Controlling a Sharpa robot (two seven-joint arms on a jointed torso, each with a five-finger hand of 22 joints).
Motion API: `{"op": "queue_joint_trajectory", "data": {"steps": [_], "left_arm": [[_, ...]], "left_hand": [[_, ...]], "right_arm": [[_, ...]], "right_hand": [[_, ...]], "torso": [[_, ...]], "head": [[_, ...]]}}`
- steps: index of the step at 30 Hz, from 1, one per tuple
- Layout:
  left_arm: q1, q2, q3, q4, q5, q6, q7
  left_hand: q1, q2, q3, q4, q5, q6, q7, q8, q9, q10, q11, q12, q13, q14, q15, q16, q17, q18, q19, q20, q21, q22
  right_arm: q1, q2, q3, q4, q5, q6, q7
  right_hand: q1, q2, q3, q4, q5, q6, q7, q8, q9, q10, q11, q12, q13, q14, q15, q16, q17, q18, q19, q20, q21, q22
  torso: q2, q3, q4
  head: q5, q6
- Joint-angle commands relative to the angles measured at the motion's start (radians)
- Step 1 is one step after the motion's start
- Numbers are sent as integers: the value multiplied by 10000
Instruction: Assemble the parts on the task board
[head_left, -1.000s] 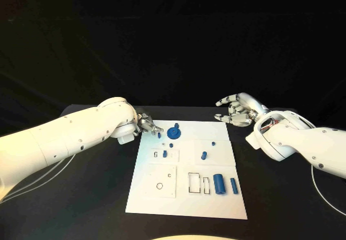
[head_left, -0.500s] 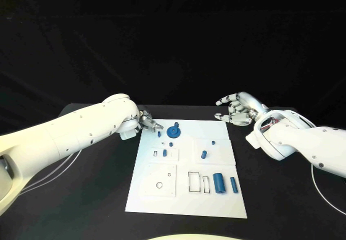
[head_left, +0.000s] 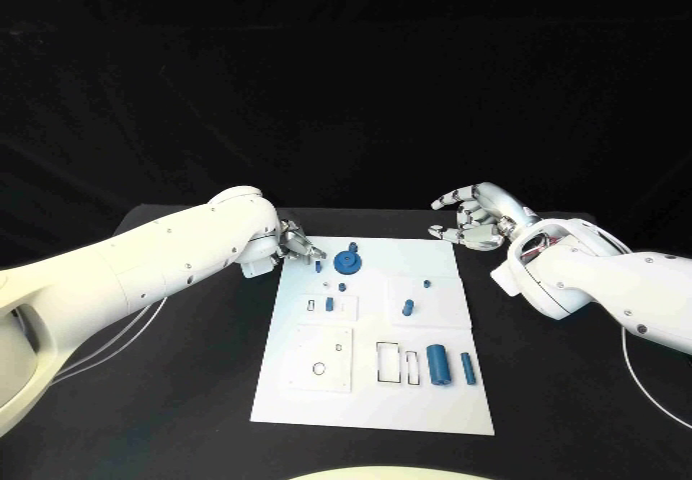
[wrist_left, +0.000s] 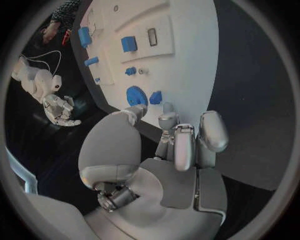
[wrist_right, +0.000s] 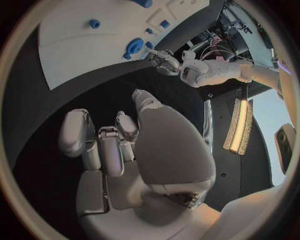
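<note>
The white task board (head_left: 372, 400) lies mid-table with several blue parts on it. A blue disc (head_left: 348, 264) and a small blue peg (head_left: 319, 267) sit near its far left corner. My left hand (head_left: 299, 244) hovers at that corner, its fingertips (wrist_left: 167, 108) close beside the peg (wrist_left: 155, 97) and the disc (wrist_left: 135, 95), holding nothing. Beyond the far right corner, my right hand (head_left: 476, 220) hangs above the black table with its fingers (wrist_right: 78, 135) spread and empty. Two blue cylinders (head_left: 438, 367) lie side by side near the board's near right.
More small blue parts (head_left: 408, 307) sit in the board's middle, beside a blue block (head_left: 330, 305). Empty rectangular slots (head_left: 388, 364) and a round hole (head_left: 319, 371) mark the near half. Black table surrounds the board on all sides (head_left: 562, 390).
My left forearm has swung slightly, and the hand has edged a little toward the board's far left corner. The right hand and the parts have stayed put.
</note>
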Motion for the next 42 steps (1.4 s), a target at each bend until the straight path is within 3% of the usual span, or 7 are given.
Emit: {"op": "queue_joint_trajectory", "data": {"steps": [1,24,37,42], "left_arm": [[15,73,-7,-53,76,285,171],[12,276,-163,-310,207,467,339],[8,297,-219,-367,298,451,408],[7,250,-223,-340,502,324,427]], "left_hand": [[141,11,-76,7,13,95,2,-27,-21,-29,28,14,-8,747,73,-3,1424,-112,0,45,-13,18],[491,95,-116,-9,24,268,-40,-12,-60,-34,-7,35,-22,746,52,1,1428,-107,-15,51,-10,23],[1881,558,330,-186,6,480,-215,175,8,-21,-158,62,-62,732,-69,-17,1379,-100,-49,-40,-10,29],[2527,790,1063,-441,-3,384,-278,463,289,27,-224,76,-60,727,-127,-31,1348,-101,-59,-103,-8,38]], "right_arm": [[-4,11,1,-1,-73,110,63],[-4,29,1,18,-73,120,78],[-4,33,1,8,-74,128,75],[-4,35,1,-6,-74,142,68]], "right_hand": [[-91,-14,46,2,-47,89,-2,51,-8,-1,-34,16,9,582,-70,-53,674,154,-1,-52,-37,3],[-107,-10,69,3,-52,94,-4,54,-12,4,-35,22,10,583,-71,-53,676,155,-1,-53,-43,2],[-107,-10,69,3,-52,94,-4,54,-12,4,-35,22,10,583,-71,-53,676,155,-1,-53,-43,2],[-113,-10,94,-2,-48,98,-6,56,-17,4,-37,25,7,582,-72,-55,671,154,5,-54,-38,8]], "torso": [[-9,5,-9],[-1,5,-11],[-12,17,-5],[-14,15,-14]], "head": [[8,-7],[41,-59],[37,-106],[46,-102]]}}
